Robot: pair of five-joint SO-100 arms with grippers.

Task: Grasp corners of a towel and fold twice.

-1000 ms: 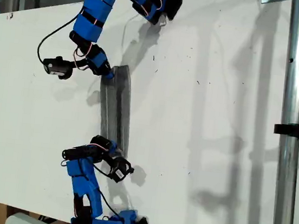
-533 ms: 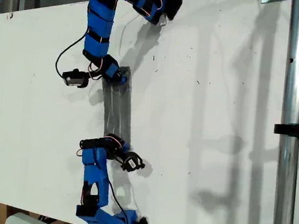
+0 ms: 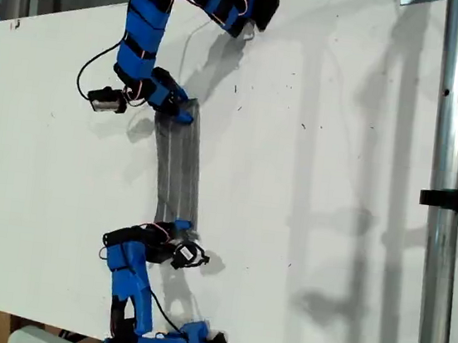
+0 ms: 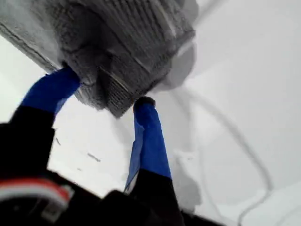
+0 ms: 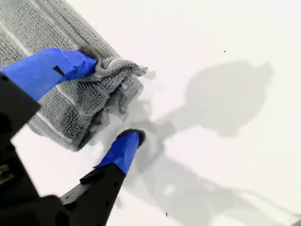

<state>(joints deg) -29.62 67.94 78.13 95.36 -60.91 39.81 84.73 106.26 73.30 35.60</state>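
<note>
Towel (image 3: 177,169) lying as narrow folded strip mid-table (image 3: 340,152). My first claw (image 4: 107,89) straddling one end, grip impossible to tell; my second claw (image 5: 113,99) gaping wide around corner (image 5: 127,70). Risk: only top layers getting pinched, fold unravelling.

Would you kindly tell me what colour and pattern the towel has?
The towel is grey with thin pale parallel stripes, clearest in the second wrist view.

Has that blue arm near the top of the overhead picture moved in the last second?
Yes. Against the metal pole, the gripper at the towel went toward the exterior view's right, then partly back; its black camera shows this too.
</note>
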